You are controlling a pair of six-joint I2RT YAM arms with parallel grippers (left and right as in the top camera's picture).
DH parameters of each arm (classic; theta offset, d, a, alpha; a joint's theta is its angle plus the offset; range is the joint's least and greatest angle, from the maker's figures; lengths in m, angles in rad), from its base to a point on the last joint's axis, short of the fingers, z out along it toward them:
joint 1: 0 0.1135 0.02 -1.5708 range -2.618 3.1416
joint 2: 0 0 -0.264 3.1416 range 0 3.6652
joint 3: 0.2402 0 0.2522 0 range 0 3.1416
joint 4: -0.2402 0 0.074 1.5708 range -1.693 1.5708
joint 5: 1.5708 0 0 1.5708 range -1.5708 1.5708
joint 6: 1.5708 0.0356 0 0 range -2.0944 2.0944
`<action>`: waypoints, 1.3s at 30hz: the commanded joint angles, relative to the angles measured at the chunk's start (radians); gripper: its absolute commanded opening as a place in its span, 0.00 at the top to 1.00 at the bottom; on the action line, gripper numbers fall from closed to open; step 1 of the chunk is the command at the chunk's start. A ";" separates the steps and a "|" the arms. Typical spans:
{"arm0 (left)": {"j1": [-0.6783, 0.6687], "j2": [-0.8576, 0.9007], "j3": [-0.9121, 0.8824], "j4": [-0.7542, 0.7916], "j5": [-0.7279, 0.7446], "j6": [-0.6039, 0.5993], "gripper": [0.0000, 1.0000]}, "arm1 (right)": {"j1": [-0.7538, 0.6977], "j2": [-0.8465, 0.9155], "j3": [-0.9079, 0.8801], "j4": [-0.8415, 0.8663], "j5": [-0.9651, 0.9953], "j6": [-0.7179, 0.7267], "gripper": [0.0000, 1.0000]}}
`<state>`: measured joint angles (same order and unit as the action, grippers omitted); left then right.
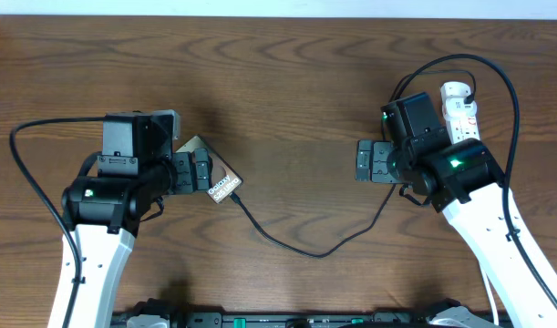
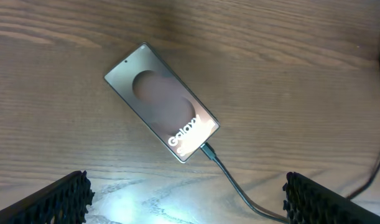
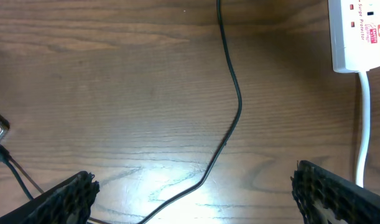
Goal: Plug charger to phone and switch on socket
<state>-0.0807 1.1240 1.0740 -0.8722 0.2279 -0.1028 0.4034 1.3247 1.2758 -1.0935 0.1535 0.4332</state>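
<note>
Left gripper (image 2: 188, 202) — phone (image 2: 162, 102) seemingly just ahead

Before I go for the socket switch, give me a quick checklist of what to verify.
1. Charger tip seated in phone: ok, the connector meets its lower edge.
2. Left hand open and empty: ok.
3. Right hand open and empty: ok.
4. Plug seated in socket: cannot tell, that end is hidden overhead.
5. Switch position: cannot tell, only the strip's end shows.
</note>
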 commanded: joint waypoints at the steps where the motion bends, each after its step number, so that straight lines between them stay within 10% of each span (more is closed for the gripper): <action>1: -0.004 -0.006 0.016 -0.003 -0.029 0.016 0.02 | 0.002 -0.002 -0.001 0.002 0.004 0.000 0.01; 29: -0.008 -0.020 0.002 -0.188 -0.135 0.031 0.02 | 0.002 -0.002 -0.001 0.002 0.004 0.000 0.01; 39: -0.008 -0.535 -0.389 0.012 -0.078 0.008 0.02 | 0.002 -0.002 -0.002 0.002 0.004 0.000 0.01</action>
<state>-0.0826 0.7673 0.8284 -0.9360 0.1204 -0.0853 0.4034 1.3247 1.2739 -1.0939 0.1528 0.4332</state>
